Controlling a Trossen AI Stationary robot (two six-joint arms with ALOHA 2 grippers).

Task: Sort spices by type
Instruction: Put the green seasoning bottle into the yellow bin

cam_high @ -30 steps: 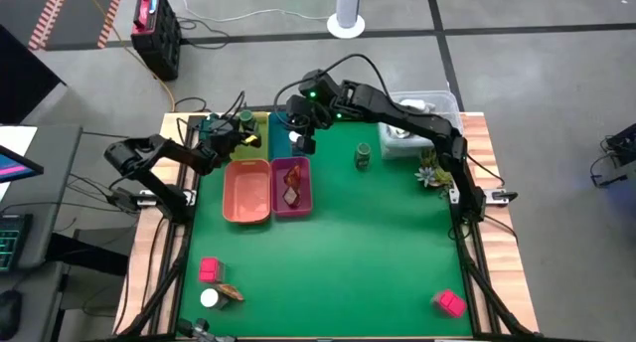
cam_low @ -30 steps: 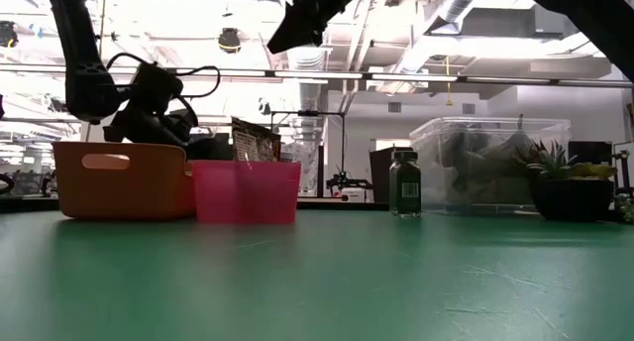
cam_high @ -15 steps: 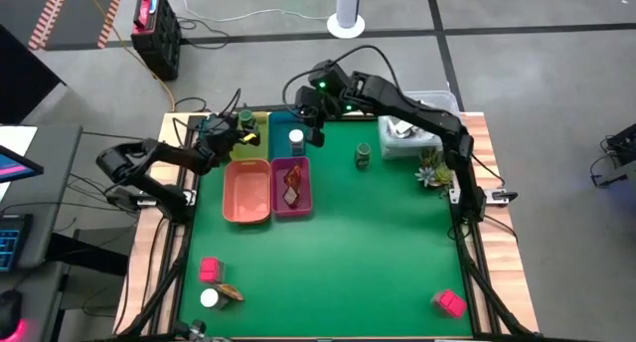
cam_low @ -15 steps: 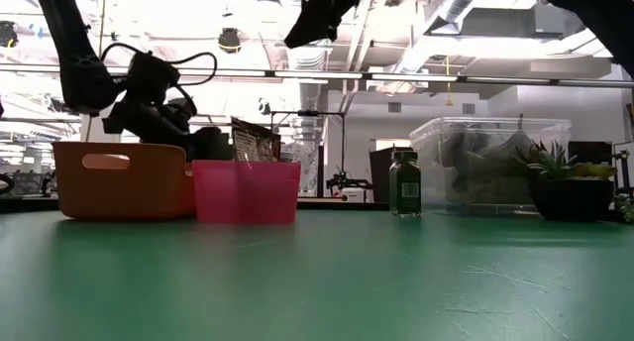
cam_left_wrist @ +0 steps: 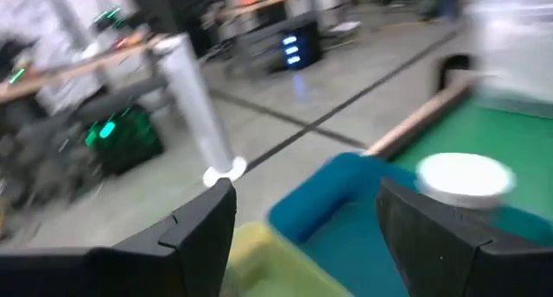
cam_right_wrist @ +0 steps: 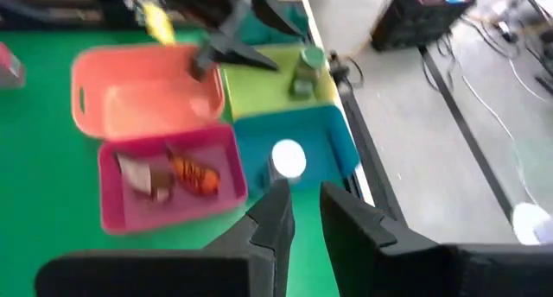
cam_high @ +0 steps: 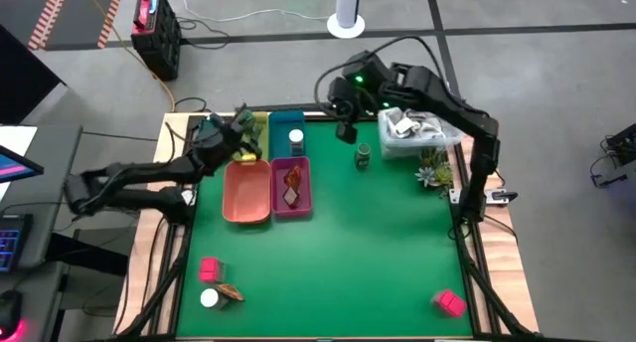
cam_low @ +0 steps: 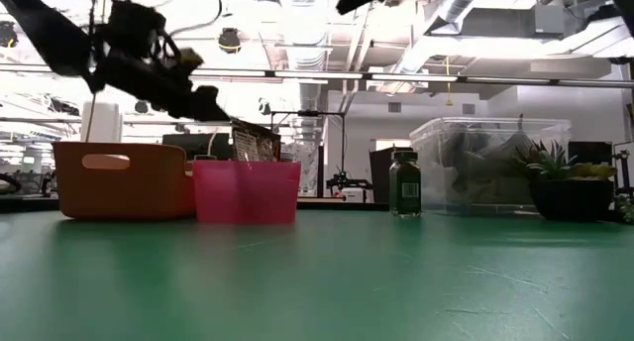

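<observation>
Over the last second the right gripper (cam_high: 345, 131) had swung away from above the blue tray (cam_high: 286, 122), leaving a white-capped jar (cam_high: 296, 139) standing in it, and now hung high, between that tray and the green jar (cam_high: 364, 156) out on the mat. The left gripper (cam_high: 241, 135) had lifted and stretched forward over the yellow-green tray (cam_high: 257, 120), where a second green jar (cam_right_wrist: 304, 70) stood just beneath it. Its fingers (cam_left_wrist: 203, 224) were spread with nothing between them. The right fingers (cam_right_wrist: 275, 212) stood close together, a narrow gap showing, also empty.

The pink tray (cam_high: 277, 188) behind the right gripper held one reddish-brown piece (cam_high: 291, 180) and one brown-and-white piece; the orange tray (cam_high: 246, 193) beside it looked bare. Far from both grippers, at the near edge, lay a pink block (cam_high: 210, 270), another white-capped jar (cam_high: 210, 298) with a brown piece (cam_high: 230, 293) touching it, and, at the opposite corner, another pink block (cam_high: 449, 302).

The step in hand seemed to be fetching the loose green jar, the nearest item to the right gripper. To do it well, the fingers would need to part wider first, come straight down over the lid, and close on the body below the cap so the jar stays upright, keeping clear of the plastic tub (cam_high: 434, 135) and plant (cam_high: 429, 169) just beyond it.

No brand, label or writing could be read on any item.
</observation>
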